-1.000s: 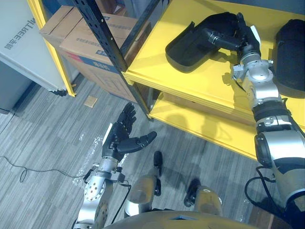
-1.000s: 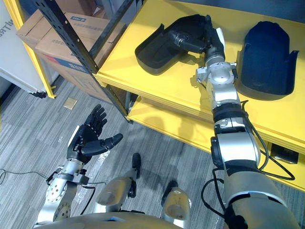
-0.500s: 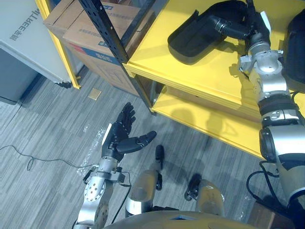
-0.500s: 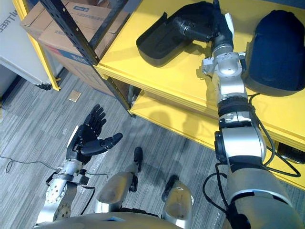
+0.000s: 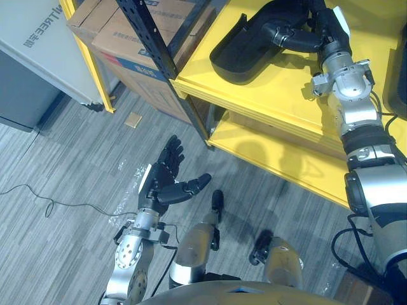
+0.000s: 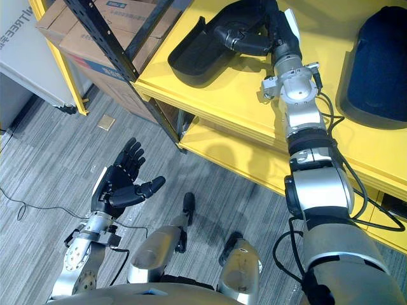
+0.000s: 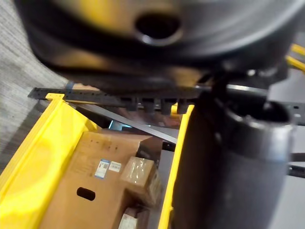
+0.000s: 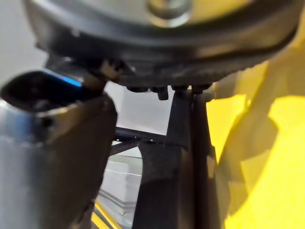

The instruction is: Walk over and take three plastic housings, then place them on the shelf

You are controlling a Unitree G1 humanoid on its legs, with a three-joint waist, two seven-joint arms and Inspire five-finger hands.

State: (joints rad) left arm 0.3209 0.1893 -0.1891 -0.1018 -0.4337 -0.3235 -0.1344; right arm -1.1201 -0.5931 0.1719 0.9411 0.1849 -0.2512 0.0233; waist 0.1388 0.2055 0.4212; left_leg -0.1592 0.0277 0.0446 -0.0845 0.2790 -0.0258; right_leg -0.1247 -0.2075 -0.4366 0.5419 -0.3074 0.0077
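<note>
My right hand [image 6: 275, 33] reached up onto the top level of the yellow shelf [image 6: 241, 89]. Its fingers [image 6: 238, 44] were spread over the rim of a black plastic housing [image 6: 197, 54]. The housing lay flat on the shelf with its hollow side facing up. Its far end was tucked under my fingers, and its open, tray-like end pointed away from my hand toward the shelf's left corner.

A second black plastic housing [image 6: 381, 63] sat on the same level, well apart to the right of my forearm, with its hollow side facing up.

My left hand [image 5: 164, 184] hung low over the grey striped floor [image 5: 76, 165], palm facing inward. Its fingers were straight and spread and its thumb stuck out, holding nothing.

A black rack upright [image 5: 152, 38] crossed in front of the cardboard boxes [image 5: 121, 35] to the left of the shelf. A lower yellow shelf level [image 5: 273, 159] showed beneath the top one.
</note>
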